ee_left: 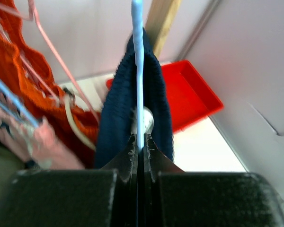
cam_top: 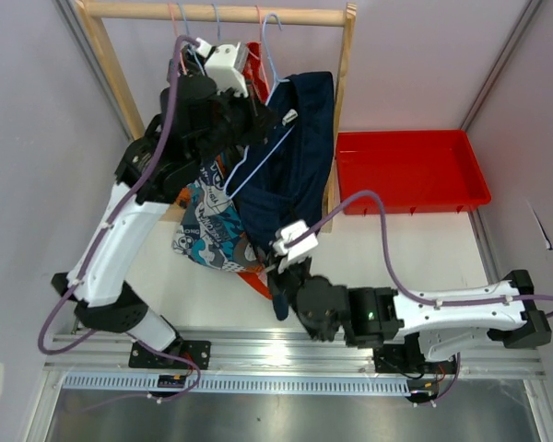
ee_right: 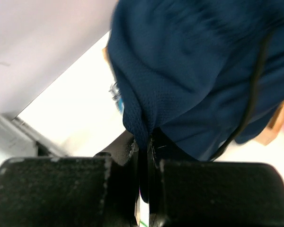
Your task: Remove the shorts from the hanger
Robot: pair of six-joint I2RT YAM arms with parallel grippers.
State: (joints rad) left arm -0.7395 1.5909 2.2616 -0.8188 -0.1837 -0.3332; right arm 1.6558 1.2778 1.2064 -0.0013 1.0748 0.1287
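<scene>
the table (cam_top: 424, 253) is overlooked from above, behind the arm bases (cam_top: 170, 354). the navy shorts (cam_top: 300, 157), shared by all three views, are seen close up and forward-facing from each wrist.

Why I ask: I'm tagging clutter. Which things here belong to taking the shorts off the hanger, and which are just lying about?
In the job:
- navy shorts, edge pinched by the right gripper
- blue hanger, clamped by the left gripper
- orange shorts and cartoon-print shorts beside them
- wooden rail

Lying about:
- red tray, right of the rack
</scene>
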